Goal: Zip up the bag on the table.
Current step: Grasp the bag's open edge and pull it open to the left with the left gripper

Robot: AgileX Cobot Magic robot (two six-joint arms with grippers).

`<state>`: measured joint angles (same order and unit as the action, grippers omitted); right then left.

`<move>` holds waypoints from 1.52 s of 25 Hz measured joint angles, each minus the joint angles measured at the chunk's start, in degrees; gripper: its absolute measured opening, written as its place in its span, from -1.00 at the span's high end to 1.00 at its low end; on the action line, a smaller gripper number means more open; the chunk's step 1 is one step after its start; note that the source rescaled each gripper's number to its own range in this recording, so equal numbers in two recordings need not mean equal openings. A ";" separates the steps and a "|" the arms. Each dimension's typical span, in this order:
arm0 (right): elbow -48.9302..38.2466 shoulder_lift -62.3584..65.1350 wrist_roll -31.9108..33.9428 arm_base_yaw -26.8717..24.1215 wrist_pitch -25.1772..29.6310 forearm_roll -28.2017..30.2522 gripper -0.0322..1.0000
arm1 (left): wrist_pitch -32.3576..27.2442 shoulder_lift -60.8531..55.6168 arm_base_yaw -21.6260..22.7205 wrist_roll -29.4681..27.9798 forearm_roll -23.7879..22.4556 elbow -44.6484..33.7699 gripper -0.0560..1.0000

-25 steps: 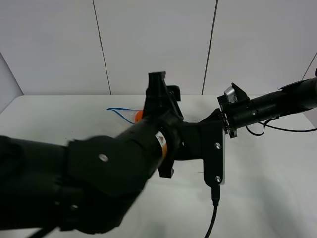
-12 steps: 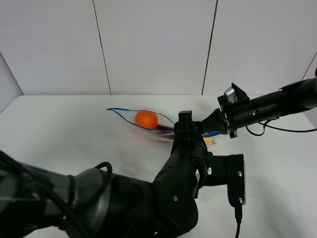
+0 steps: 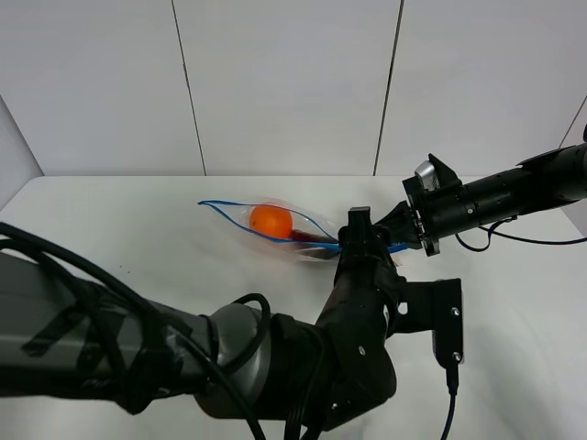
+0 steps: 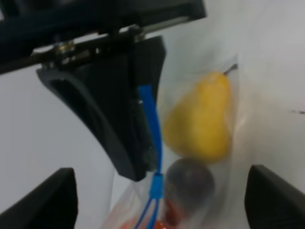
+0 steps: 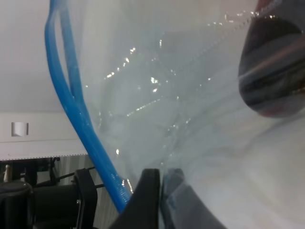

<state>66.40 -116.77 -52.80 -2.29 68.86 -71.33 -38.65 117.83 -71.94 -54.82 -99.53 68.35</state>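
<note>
From where I stand, the bag (image 3: 240, 220) lies on the table (image 3: 110, 238) a little behind the middle, with its blue strip (image 3: 223, 205) split into two lines at the left end, so I judge it is not zipped there. An orange (image 3: 271, 220) shows through the plastic. One second ago the left arm covered nearly all of this. Now it has dropped low and gone forward, and the bag is in plain sight. The left gripper (image 3: 357, 223) stands with jaws apart at the right end of the bag, and its wrist view shows the slider (image 4: 156, 185) between them, not yet touched. I think it lines up to take the slider. The right gripper (image 3: 396, 232) has not moved, jaws clamped on the bag's right end.
</note>
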 joint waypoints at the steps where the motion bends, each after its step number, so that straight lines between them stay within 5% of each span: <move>1: 0.00 0.00 0.02 0.00 0.00 0.00 0.94 | -0.06 0.00 0.48 0.00 0.00 0.07 -0.46; 17: 0.00 0.00 0.22 0.00 0.00 0.05 0.94 | 1.75 1.86 1.54 3.97 0.00 0.66 -0.07; 38: 0.00 0.00 0.37 0.00 0.00 0.05 0.94 | 2.48 1.86 2.61 4.51 0.00 1.28 0.13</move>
<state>66.40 -116.77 -52.43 -2.29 68.86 -71.28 -36.18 119.70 -69.33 -50.31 -99.53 69.63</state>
